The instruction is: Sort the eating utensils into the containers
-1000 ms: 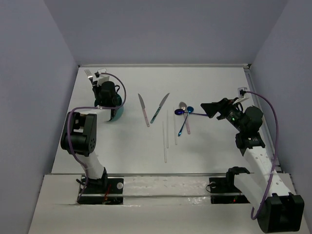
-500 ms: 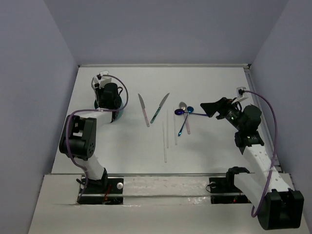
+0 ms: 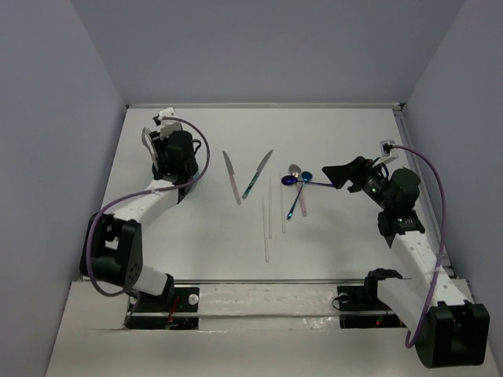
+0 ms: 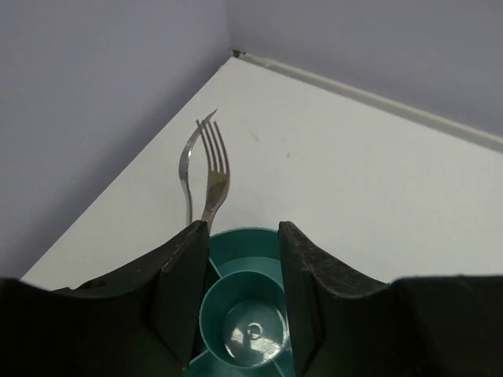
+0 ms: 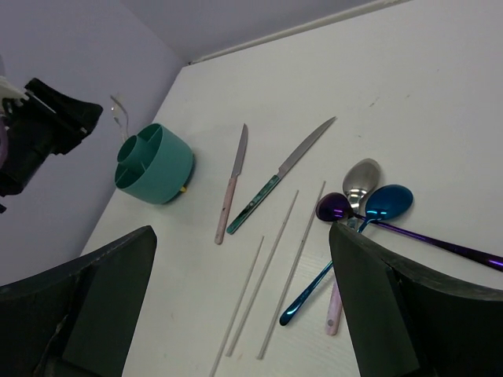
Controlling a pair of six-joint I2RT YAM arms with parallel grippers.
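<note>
Currently: fork deposit step, judged near complete. Fork (image 4: 206,169) stands tines-up in caddy (image 4: 250,232), near far-left corner of counter. Left gripper (image 4: 241,228) released, jaws spread over caddy; fork appears free of both. Right gripper (image 5: 242,236) spread wide, empty, above spoons (image 5: 364,182), right of centre. Knives (image 5: 232,181) and chopsticks (image 5: 271,259) flat mid-counter. Next move likely calls for: left arm straight lift clear of tines; right hold above spoons.

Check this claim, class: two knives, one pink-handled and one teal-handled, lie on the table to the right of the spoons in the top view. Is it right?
Not quite. The top external view shows the pink-handled knife and the teal-handled knife lying on the table to the left of the spoons, not the right. The rest holds.
</note>
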